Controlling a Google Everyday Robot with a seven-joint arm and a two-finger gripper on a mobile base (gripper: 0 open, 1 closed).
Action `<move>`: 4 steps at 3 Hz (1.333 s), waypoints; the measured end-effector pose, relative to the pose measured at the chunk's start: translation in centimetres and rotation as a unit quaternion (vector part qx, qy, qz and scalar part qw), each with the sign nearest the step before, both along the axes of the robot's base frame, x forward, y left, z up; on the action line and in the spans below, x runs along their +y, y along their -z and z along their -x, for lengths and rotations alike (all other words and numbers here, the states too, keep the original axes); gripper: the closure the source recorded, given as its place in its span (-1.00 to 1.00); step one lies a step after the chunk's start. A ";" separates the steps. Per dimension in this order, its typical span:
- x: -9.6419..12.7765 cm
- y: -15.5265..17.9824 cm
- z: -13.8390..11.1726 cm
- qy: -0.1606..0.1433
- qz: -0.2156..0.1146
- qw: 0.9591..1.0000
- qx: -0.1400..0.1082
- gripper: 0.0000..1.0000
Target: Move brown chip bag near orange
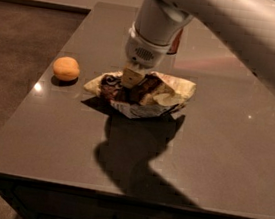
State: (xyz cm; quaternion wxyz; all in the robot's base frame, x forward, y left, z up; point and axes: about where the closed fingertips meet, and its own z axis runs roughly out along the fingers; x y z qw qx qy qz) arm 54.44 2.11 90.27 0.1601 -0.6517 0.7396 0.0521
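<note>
**Q:** Where is your claw right now?

**A:** My claw (130,84) points straight down over the dark table (212,156), a little left of its middle. It hangs from the white arm (230,18) that comes in from the upper right.

**Q:** Is it holding anything?

**A:** Yes. It is pinched closed on the chip bag (165,92), gripping it near the top of the left half. One tan fingertip (131,77) shows against the brown foil, and the bag bunches up around it.

**Q:** How does the bag sit?

**A:** It is crumpled and lies lengthwise from left to right, with its pale ends sticking out on both sides of me. There is a dark shadow (132,151) right under it that runs toward the front edge. I cannot tell whether the bottom of the bag touches the table or hangs just above it.

**Q:** And the orange?

**A:** The orange (66,68) rests on the table near the left edge. It is just beside the left tip of the bag, with a narrow strip of tabletop between them. They are not touching.

**Q:** Anything else on the table?

**A:** A reddish can (175,41) stands farther back, mostly hidden behind my arm and well apart from the orange.
</note>
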 end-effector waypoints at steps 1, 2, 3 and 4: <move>2.0 -0.5 -0.7 -0.018 -0.007 1.000 -0.003 1.00; 3.5 -0.5 -1.0 -0.033 -0.007 0.999 -0.007 0.72; 4.9 -0.1 -1.3 -0.044 -0.005 0.999 -0.009 0.24; 5.8 0.3 -1.6 -0.053 -0.004 0.999 -0.009 -0.23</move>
